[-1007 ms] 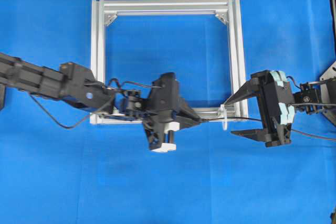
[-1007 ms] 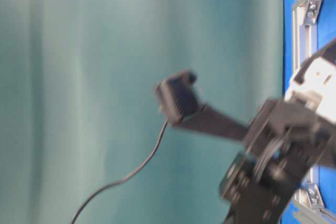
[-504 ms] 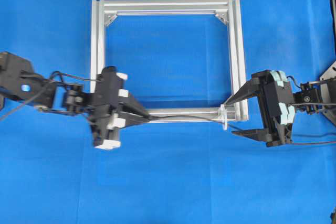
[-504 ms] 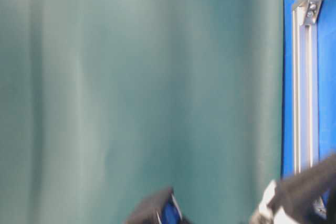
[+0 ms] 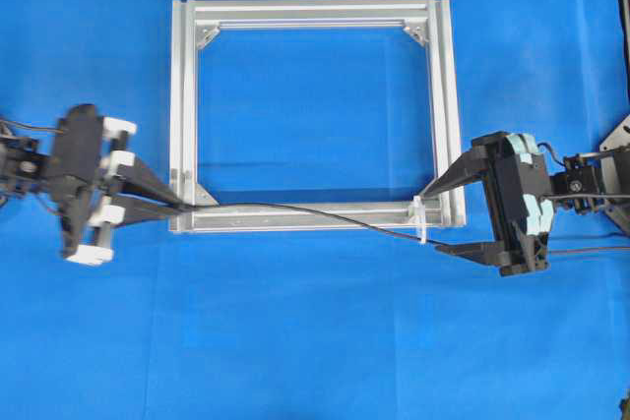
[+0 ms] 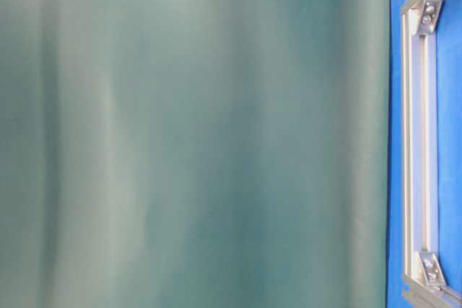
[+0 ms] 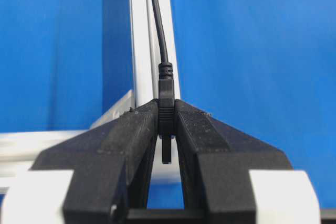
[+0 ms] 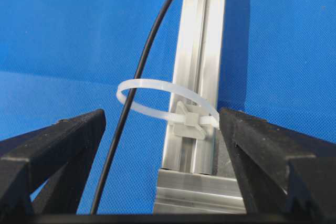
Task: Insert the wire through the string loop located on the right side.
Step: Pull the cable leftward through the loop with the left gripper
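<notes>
One aluminium frame (image 5: 313,110) beneath wire (image 5: 325,213)

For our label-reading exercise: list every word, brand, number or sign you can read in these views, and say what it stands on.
None: no readable text in any view.
The aluminium frame, the wire, the string loop, the blue cloth and both end effectors, left and right, are unmarked.

The left gripper (image 7: 167,129) fills the bottom of the frame, its black fingers (image 7: 134,129) pinched on the plug of the wire (image 7: 160,35) — the cable runs straight up along a silver frame rail (image 7: 139,40) over blue cloth (image 7: 252,45).
</notes>
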`<control>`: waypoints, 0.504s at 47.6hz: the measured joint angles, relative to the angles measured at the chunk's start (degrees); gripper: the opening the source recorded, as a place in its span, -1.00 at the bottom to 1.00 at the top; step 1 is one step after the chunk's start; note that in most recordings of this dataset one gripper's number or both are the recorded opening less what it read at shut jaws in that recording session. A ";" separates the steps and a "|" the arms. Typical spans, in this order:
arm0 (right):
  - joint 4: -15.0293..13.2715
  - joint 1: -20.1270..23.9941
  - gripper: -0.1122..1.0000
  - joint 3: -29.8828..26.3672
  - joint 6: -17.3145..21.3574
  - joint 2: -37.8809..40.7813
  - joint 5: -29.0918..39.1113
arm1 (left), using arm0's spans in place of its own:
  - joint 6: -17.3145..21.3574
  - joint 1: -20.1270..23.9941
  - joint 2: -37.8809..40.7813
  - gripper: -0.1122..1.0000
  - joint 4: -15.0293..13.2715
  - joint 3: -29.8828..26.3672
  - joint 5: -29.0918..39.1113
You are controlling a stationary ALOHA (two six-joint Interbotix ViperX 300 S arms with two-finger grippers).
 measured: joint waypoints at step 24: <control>-0.18 0.00 0.90 -3.25 0.26 -3.08 6.94 | 0.09 -0.18 -7.21 -0.65 0.00 4.92 8.44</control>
